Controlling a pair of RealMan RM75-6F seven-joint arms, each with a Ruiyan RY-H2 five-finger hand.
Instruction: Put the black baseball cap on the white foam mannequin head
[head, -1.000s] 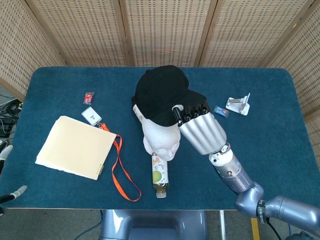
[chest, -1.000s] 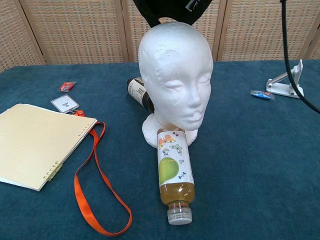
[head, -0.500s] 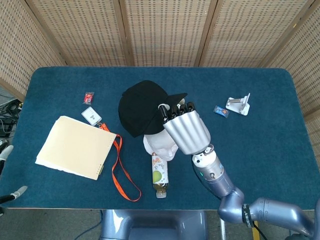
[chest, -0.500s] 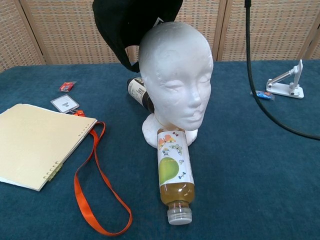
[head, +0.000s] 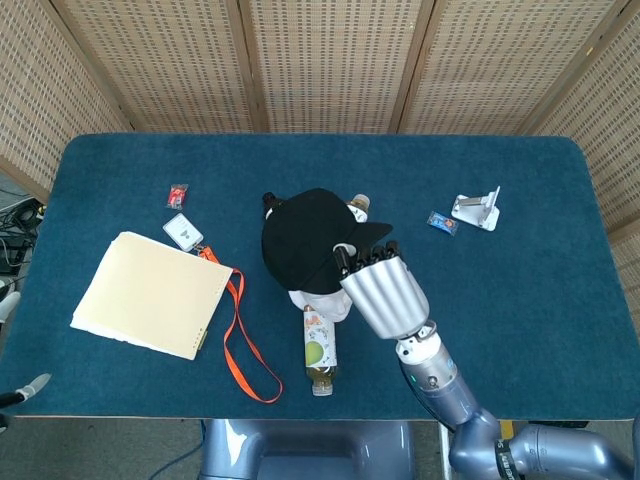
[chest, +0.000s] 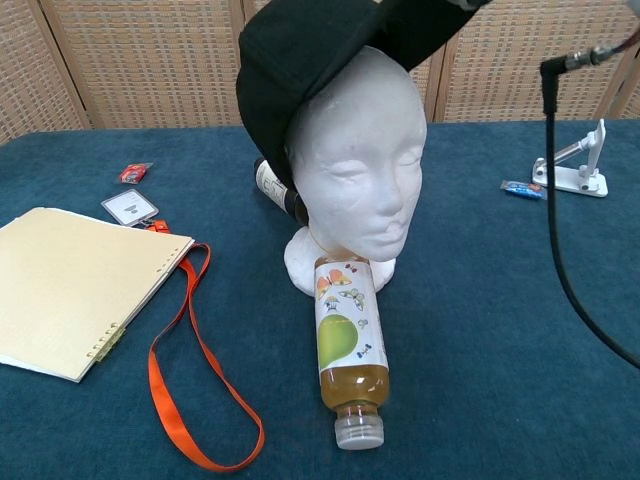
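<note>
The black baseball cap (chest: 300, 55) sits tilted over the top and back of the white foam mannequin head (chest: 355, 170), whose face is left bare. From the head view the cap (head: 308, 235) covers most of the mannequin, and only the lower part of its white face (head: 308, 298) shows. My right hand (head: 385, 290) holds the cap by its brim, just right of the mannequin. Only two fingertips of my left hand (head: 33, 384) show at the lower left edge, spread apart and holding nothing, far from the cap.
A juice bottle (chest: 345, 340) lies in front of the mannequin's base, and a dark bottle (chest: 275, 187) lies behind it. A cream notebook (head: 150, 293), an orange lanyard (head: 240, 335) and a badge (head: 183, 231) lie to the left. A white stand (head: 477, 210) sits at the right.
My right hand has lowered the cap onto the mannequin's crown. The left hand has stayed put.
</note>
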